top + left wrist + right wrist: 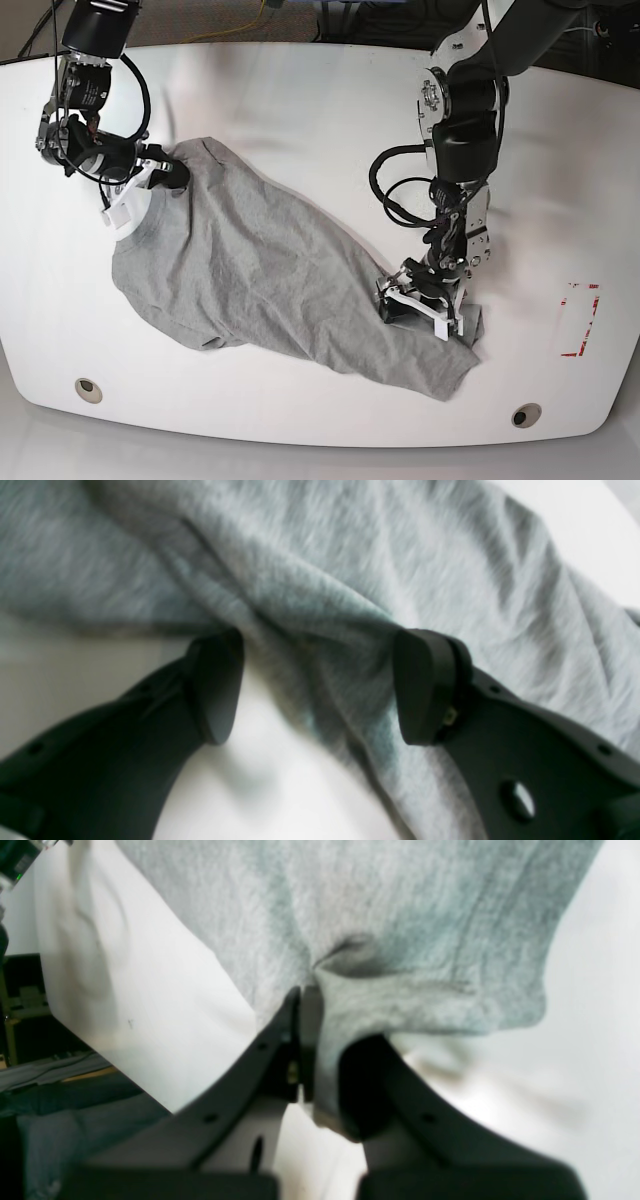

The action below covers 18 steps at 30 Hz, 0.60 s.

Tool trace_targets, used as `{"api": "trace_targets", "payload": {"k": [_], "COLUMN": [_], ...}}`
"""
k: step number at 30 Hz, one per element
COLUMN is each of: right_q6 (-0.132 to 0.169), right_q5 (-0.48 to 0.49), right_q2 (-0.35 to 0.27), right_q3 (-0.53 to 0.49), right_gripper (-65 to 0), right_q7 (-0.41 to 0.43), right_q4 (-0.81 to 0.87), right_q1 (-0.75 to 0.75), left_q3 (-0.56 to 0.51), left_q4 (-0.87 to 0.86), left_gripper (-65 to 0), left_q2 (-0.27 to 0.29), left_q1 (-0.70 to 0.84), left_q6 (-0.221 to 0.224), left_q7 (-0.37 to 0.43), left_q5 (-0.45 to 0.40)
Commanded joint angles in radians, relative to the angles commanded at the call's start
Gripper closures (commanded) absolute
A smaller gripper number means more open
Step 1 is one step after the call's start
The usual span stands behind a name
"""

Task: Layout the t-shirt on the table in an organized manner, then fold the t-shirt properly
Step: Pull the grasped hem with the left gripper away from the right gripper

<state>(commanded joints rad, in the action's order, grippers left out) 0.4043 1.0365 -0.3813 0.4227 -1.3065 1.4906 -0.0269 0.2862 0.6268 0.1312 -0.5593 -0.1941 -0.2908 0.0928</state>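
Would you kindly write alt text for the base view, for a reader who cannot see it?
A grey t-shirt lies crumpled diagonally across a white table. The right gripper, at the picture's left, pinches one end of it, while the left gripper, at the picture's right, hovers with jaws open over the other end. A red dashed rectangle mark sits near the table's right edge.
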Motion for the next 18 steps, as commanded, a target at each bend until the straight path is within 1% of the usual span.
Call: {"api": "trace_targets", "payload": {"k": [5, 7, 9, 10, 11, 12, 13, 15, 18], "right_q6": [0.000, 0.000, 0.000, 0.000, 0.000, 0.000, 0.000, 0.000, 0.000], "right_q5": [0.000, 0.000, 0.000, 0.000, 0.000, 0.000, 0.000, 0.000, 0.000], "right_q2": [0.000, 0.000, 0.000, 0.000, 0.000, 0.000, 0.000, 0.000, 0.000], "right_q3": [0.000, 0.000, 0.002, 0.002, 0.003, 0.003, 0.003, 0.003, 0.003], "right_gripper": [-0.1, -0.1, -0.1, -0.1, -0.1, -0.1, -0.1, -0.1, -0.1], "right_q7": [0.000, 0.000, 0.000, 0.000, 0.000, 0.000, 0.000, 0.000, 0.000], "right_q4": [0.000, 0.000, 0.000, 0.000, 0.000, 0.000, 0.000, 0.000, 0.000], "right_q1": [0.000, 0.000, 0.000, 0.000, 0.000, 0.000, 0.000, 0.000, 0.000], "left_q3": [0.000, 0.000, 0.000, 0.000, 0.000, 0.000, 0.000, -0.005, 0.002], "left_q4": [-0.029, -0.029, -0.029, -0.029, -0.029, -0.029, -0.029, -0.029, -0.002], "left_gripper": [-42.7, -39.2, -27.9, -24.7, -16.6, -13.0, -7.0, -1.7, -1.8], "left_q2": [0.005, 0.006, 0.005, 0.005, 0.003, 0.003, 0.003, 0.003, 0.003], "left_q1": [-0.020, -0.020, -0.020, -0.020, -0.020, -0.020, -0.020, -0.020, -0.015], "left_q6": [-0.003, -0.003, -0.003, -0.003, -0.005, -0.005, -0.006, -0.014, -0.049], "left_q7": [0.000, 0.000, 0.000, 0.000, 0.000, 0.000, 0.000, 0.000, 0.000], "left_q5": [0.000, 0.000, 0.000, 0.000, 0.000, 0.000, 0.000, 0.000, 0.000]}}
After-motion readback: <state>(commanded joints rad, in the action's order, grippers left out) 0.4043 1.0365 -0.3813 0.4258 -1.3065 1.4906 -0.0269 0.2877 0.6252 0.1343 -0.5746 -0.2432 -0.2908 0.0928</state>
